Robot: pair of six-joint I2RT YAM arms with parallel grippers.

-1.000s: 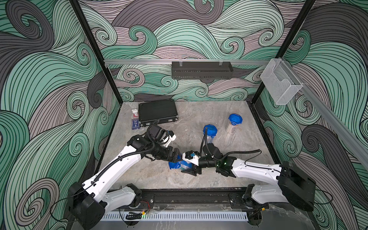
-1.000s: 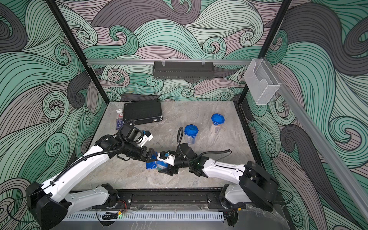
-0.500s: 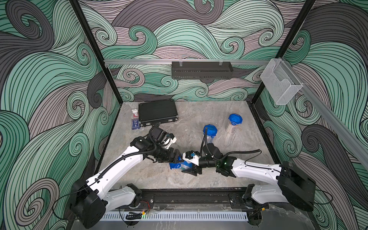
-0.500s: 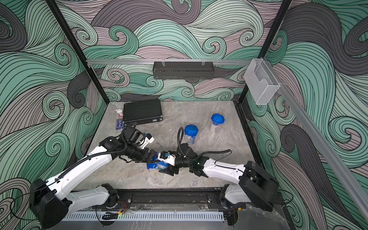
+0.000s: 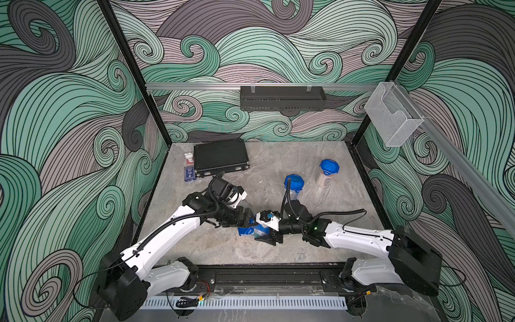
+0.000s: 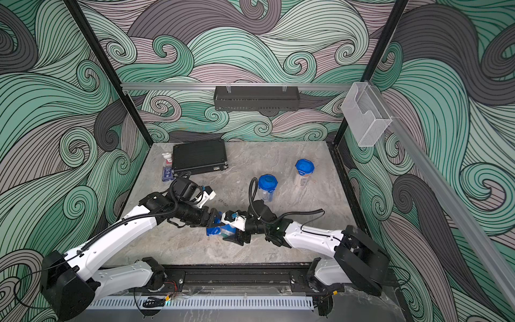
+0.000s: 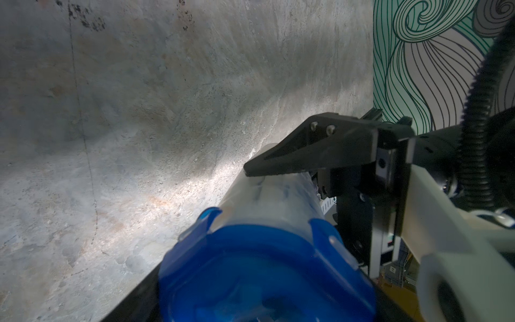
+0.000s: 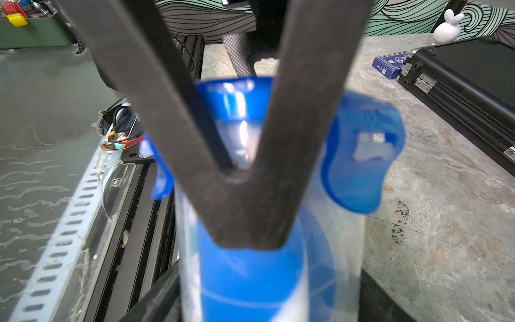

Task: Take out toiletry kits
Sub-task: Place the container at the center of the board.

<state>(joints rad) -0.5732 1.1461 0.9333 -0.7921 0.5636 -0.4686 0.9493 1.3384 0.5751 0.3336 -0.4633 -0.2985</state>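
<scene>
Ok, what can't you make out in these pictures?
Contents of the held container: right wrist view, blurred, partly covered by the right gripper.
Whether the left gripper grips the lid: both top views, its wrist hides this; left wrist view crops it.
Contents of the upright containers: both top views, too small.

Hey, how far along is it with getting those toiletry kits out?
Done: nothing out yet; no loose toiletries show on the table. In hand: right claw clamps a lying clear jar; left claw sits at its blue lid, still on. Remaining: two upright jars, lids closed.
</scene>
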